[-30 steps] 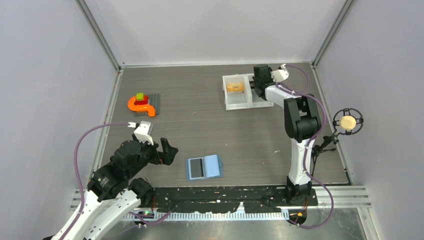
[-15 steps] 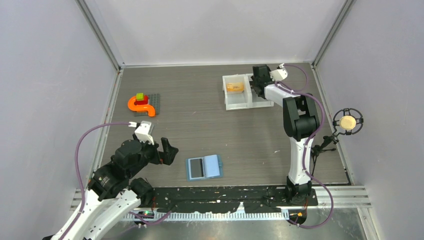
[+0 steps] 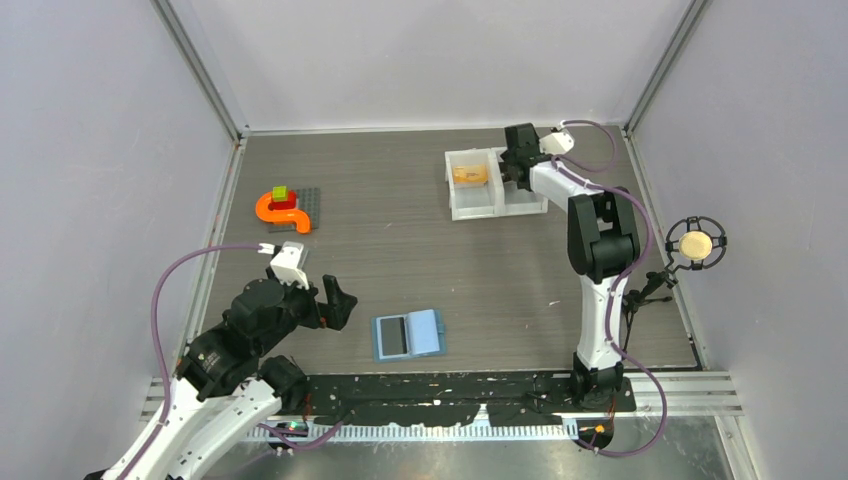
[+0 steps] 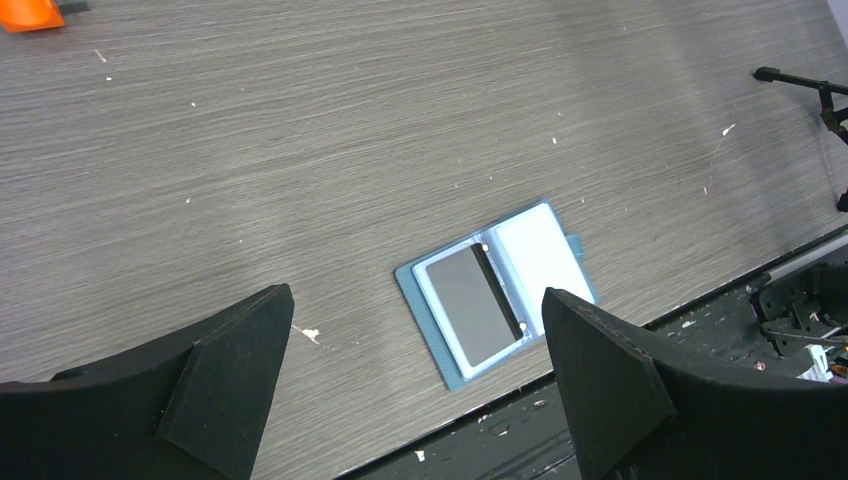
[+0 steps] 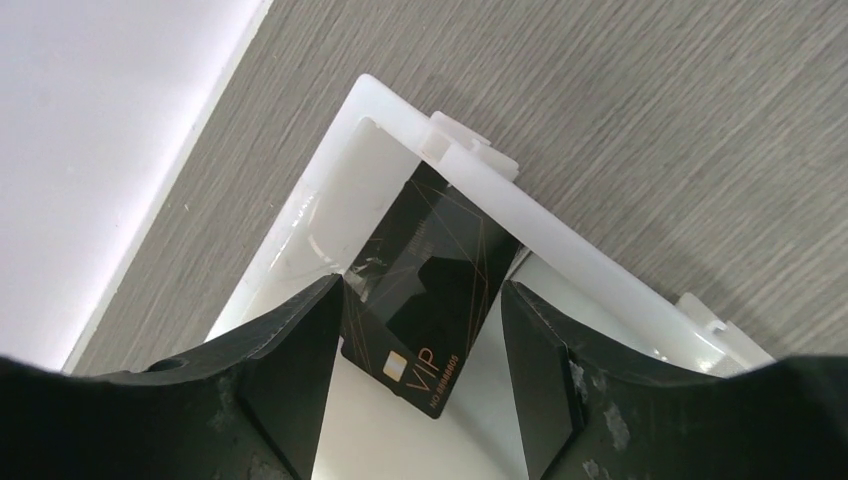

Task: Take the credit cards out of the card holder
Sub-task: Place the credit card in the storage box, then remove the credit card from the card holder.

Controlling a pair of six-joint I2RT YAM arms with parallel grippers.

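Note:
The card holder (image 3: 408, 335), a light-blue wallet, lies open and flat near the table's front edge. It also shows in the left wrist view (image 4: 540, 255) with a grey window pocket on its left half. My left gripper (image 3: 335, 300) is open and empty, just left of the card holder and above the table (image 4: 415, 293). The orange-yellow card (image 3: 468, 174) lies in the left compartment of the white tray (image 3: 475, 208). The black card (image 5: 440, 250), marked VIP, lies tilted in the right compartment. My right gripper (image 3: 515, 165) hangs open over it (image 5: 422, 290), one finger on each side.
An orange curved toy (image 3: 283, 207) with red and green blocks sits on a grey plate at the left. A microphone (image 3: 696, 243) stands outside the right edge. The tray's rim (image 5: 560, 240) is below my right fingers. Enclosure walls ring the table.
My right wrist has shifted slightly over the tray's right compartment. The left arm, the card holder and the cards have not moved.

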